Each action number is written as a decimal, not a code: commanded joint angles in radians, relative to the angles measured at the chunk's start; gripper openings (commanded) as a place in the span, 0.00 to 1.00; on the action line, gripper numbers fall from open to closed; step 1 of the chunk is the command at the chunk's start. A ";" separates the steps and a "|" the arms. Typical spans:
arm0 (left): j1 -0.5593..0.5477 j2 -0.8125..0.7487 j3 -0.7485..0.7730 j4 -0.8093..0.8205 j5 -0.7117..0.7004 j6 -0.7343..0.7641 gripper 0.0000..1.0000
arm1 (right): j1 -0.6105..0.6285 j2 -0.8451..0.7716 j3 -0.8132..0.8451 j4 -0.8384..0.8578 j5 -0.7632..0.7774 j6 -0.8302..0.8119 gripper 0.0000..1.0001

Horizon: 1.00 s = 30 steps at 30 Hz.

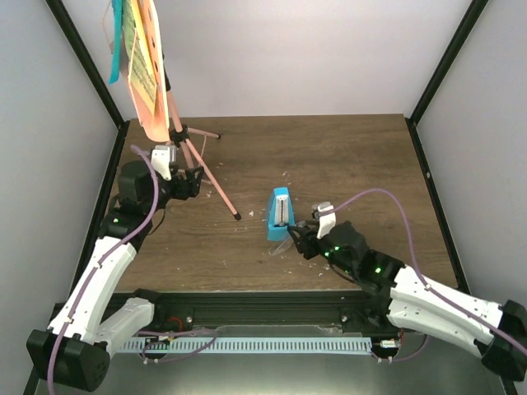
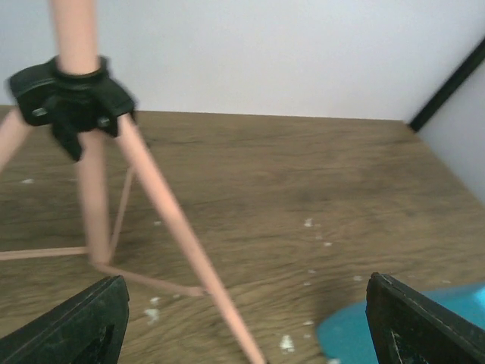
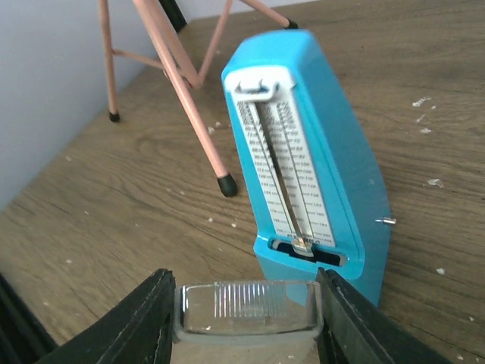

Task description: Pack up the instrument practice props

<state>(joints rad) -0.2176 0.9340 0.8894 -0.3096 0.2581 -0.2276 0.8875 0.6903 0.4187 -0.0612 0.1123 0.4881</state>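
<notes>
A salmon-pink tripod music stand with a hole-punched desk (image 1: pixel 183 136) stands at the far left corner of the dark wood-grain bench (image 1: pixel 354 164). Its desk is tilted and carries printed music sheets, yellow ones (image 1: pixel 142 64) in front and a blue one (image 1: pixel 115 45) at the left edge. A black plastic hub (image 2: pixel 72 98) joins the three thin legs to the pole. One leg slants toward the middle of the bench and ends in a black rubber tip (image 3: pixel 226 184).

The left pincer (image 1: pixel 191 183) hovers just in front of the hub, beside the legs. Its jaws stand wide apart and empty. In the left wrist view its two black fingers (image 2: pixel 83 326) sit at the bottom corners, with the nearest stand leg crossing the gap ahead of them.

A small blue wedge-shaped metronome (image 1: pixel 281 212) stands upright near the middle of the bench, well apart from the stand's pole and right of the leg tip. Its white scale and pendulum rod (image 3: pixel 280 167) are uncovered and face the near right.

The right pincer (image 1: pixel 298 234) is well above the bench at the metronome's near side, closed on a clear ribbed plastic cover (image 3: pixel 248 307) that fills the space between both fingers. The cover is held up in front of the metronome; whether the two touch cannot be told. Pale flecks (image 3: pixel 424 102) are scattered over the wood.
</notes>
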 commanded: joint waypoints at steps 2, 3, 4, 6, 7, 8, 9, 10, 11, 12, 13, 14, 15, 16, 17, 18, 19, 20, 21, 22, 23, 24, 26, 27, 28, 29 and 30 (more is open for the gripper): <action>0.005 -0.032 -0.081 0.049 -0.183 0.123 0.87 | 0.174 0.109 0.102 0.004 0.407 -0.061 0.40; 0.006 -0.036 -0.086 0.053 -0.186 0.129 0.87 | 0.199 0.126 0.111 0.009 0.458 -0.066 0.40; 0.005 -0.037 -0.087 0.053 -0.188 0.133 0.87 | 0.220 0.143 0.119 0.015 0.489 -0.070 0.40; 0.005 -0.039 -0.089 0.057 -0.195 0.143 0.87 | 0.247 0.166 0.133 0.029 0.538 -0.072 0.40; 0.004 -0.040 -0.089 0.057 -0.201 0.145 0.87 | 0.254 0.172 0.141 0.031 0.556 -0.071 0.40; 0.005 -0.043 -0.089 0.053 -0.206 0.150 0.87 | 0.256 0.178 0.148 0.030 0.573 -0.070 0.40; 0.005 -0.046 -0.090 0.052 -0.209 0.151 0.87 | 0.258 0.181 0.156 0.030 0.588 -0.071 0.40; 0.005 -0.049 -0.092 0.052 -0.212 0.152 0.87 | 0.259 0.182 0.161 0.029 0.604 -0.072 0.40; 0.005 -0.053 -0.094 0.052 -0.213 0.153 0.87 | 0.259 0.183 0.166 0.028 0.618 -0.074 0.40; 0.004 -0.056 -0.096 0.052 -0.214 0.152 0.87 | 0.261 0.183 0.170 0.029 0.633 -0.079 0.40; 0.004 -0.057 -0.096 0.053 -0.214 0.152 0.87 | 0.261 0.185 0.174 0.030 0.645 -0.083 0.40; 0.003 -0.058 -0.096 0.052 -0.214 0.153 0.87 | 0.261 0.188 0.178 0.030 0.656 -0.087 0.40; 0.004 -0.058 -0.096 0.052 -0.214 0.154 0.87 | 0.261 0.194 0.185 0.032 0.663 -0.090 0.40; 0.005 -0.059 -0.096 0.052 -0.214 0.154 0.87 | 0.263 0.198 0.190 0.037 0.666 -0.095 0.40; 0.005 -0.060 -0.097 0.052 -0.214 0.154 0.87 | 0.263 0.206 0.195 0.041 0.668 -0.097 0.40; 0.005 -0.061 -0.098 0.052 -0.214 0.154 0.87 | 0.264 0.214 0.198 0.047 0.668 -0.096 0.40; 0.004 -0.063 -0.098 0.051 -0.216 0.155 0.87 | 0.267 0.223 0.200 0.053 0.670 -0.095 0.40; 0.004 -0.064 -0.097 0.049 -0.217 0.155 0.87 | 0.271 0.234 0.202 0.057 0.677 -0.093 0.40; 0.005 -0.064 -0.099 0.049 -0.218 0.157 0.87 | 0.277 0.246 0.207 0.058 0.686 -0.089 0.40; 0.003 -0.065 -0.099 0.049 -0.219 0.157 0.87 | 0.284 0.259 0.210 0.058 0.698 -0.084 0.40; 0.003 -0.067 -0.101 0.049 -0.220 0.159 0.87 | 0.289 0.270 0.217 0.058 0.709 -0.082 0.40; 0.004 -0.068 -0.101 0.048 -0.222 0.159 0.87 | 0.296 0.282 0.221 0.061 0.719 -0.081 0.40; 0.004 -0.069 -0.101 0.048 -0.225 0.161 0.87 | 0.303 0.302 0.230 0.070 0.728 -0.083 0.40; 0.004 -0.070 -0.101 0.048 -0.227 0.162 0.87 | 0.304 0.313 0.233 0.077 0.727 -0.086 0.41; 0.003 -0.069 -0.101 0.048 -0.227 0.162 0.87 | 0.306 0.323 0.236 0.081 0.727 -0.086 0.41; 0.003 -0.069 -0.102 0.048 -0.228 0.163 0.87 | 0.307 0.331 0.238 0.084 0.729 -0.085 0.41; 0.004 -0.070 -0.102 0.048 -0.229 0.163 0.87 | 0.308 0.338 0.240 0.085 0.730 -0.081 0.41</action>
<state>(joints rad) -0.2165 0.8780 0.7971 -0.2783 0.0422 -0.0776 1.1820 1.0050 0.6029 -0.0170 0.7837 0.4004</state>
